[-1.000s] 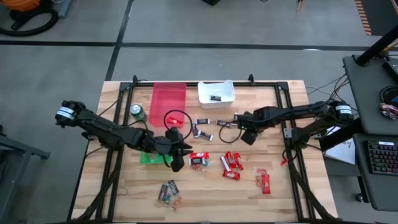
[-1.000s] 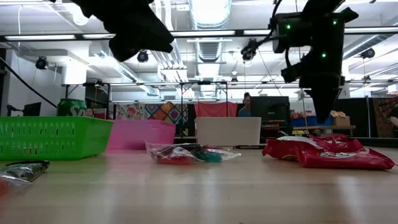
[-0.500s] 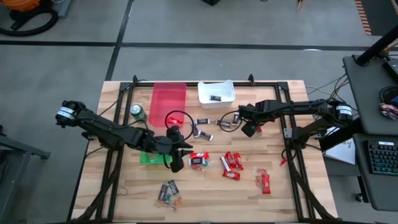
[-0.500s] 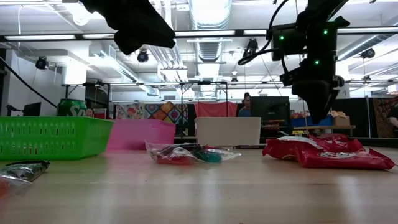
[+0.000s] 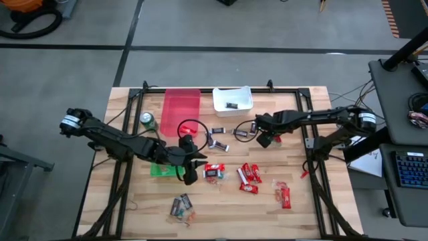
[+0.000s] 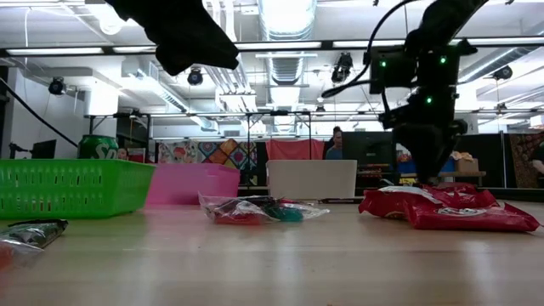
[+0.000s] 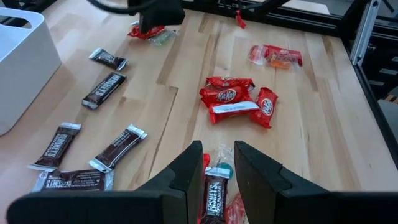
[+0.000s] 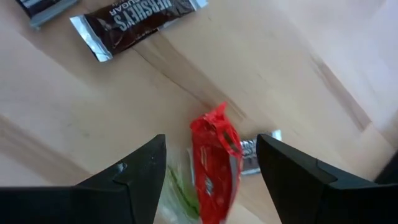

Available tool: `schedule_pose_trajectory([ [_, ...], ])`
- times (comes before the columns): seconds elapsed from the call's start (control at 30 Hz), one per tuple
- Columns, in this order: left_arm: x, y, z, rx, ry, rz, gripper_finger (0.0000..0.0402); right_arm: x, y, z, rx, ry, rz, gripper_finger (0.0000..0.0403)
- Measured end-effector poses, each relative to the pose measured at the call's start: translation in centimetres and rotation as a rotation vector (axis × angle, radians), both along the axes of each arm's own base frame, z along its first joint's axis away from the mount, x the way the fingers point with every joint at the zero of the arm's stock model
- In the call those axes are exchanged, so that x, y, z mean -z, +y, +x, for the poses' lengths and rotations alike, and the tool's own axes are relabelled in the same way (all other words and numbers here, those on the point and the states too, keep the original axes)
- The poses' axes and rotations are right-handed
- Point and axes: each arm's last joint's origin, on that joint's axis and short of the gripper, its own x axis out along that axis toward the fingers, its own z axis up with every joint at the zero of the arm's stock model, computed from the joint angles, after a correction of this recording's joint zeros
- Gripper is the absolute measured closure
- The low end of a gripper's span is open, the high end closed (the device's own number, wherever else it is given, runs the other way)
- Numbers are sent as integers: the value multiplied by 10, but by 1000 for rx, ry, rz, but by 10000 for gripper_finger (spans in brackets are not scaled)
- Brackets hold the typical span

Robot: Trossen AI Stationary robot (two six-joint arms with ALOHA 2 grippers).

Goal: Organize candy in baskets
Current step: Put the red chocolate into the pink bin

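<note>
Candy lies scattered on the wooden table: dark mini bars (image 5: 217,137), red bars (image 5: 249,175), a mixed-colour heap (image 5: 212,173) and more near the front (image 5: 182,206). The red basket (image 5: 182,107) and white basket (image 5: 233,99) stand at the far side; the green basket (image 5: 162,170) is partly under my left arm. My left gripper (image 7: 216,158) hovers open, high above the mixed heap with a dark bar (image 7: 213,190) below it. My right gripper (image 8: 210,146) is open and low, its fingers on either side of a red-wrapped sweet (image 8: 214,168) near the table's middle (image 5: 262,139).
A green soda can (image 5: 148,120) stands left of the red basket. One dark bar (image 5: 232,105) lies in the white basket. A black frame runs along the table's edges (image 5: 309,134). Bare wood shows along the near edge and at the far right.
My right gripper has shifted slightly toward the table's left and far side and come down closer to the table, over the sweets near the middle. The candy and baskets have stayed where they were.
</note>
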Motion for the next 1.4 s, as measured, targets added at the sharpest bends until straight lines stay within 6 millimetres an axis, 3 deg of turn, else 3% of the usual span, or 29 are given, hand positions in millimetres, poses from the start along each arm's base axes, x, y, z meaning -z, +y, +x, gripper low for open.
schedule_pose_trajectory([
  [0.27,0,0,0,-1,1,1,326,20,-3,9,0,30,-3,176],
  [0.47,0,0,0,1,2,3,326,31,-5,13,2,58,-12,208],
  [0.9,0,0,0,1,3,4,326,27,-5,13,-16,58,-40,387],
  [1.13,0,0,0,8,4,17,326,4,-4,10,-40,-63,-70,390],
  [1.4,3,-5,-1,48,-56,34,326,-44,4,9,-182,-437,-101,391],
])
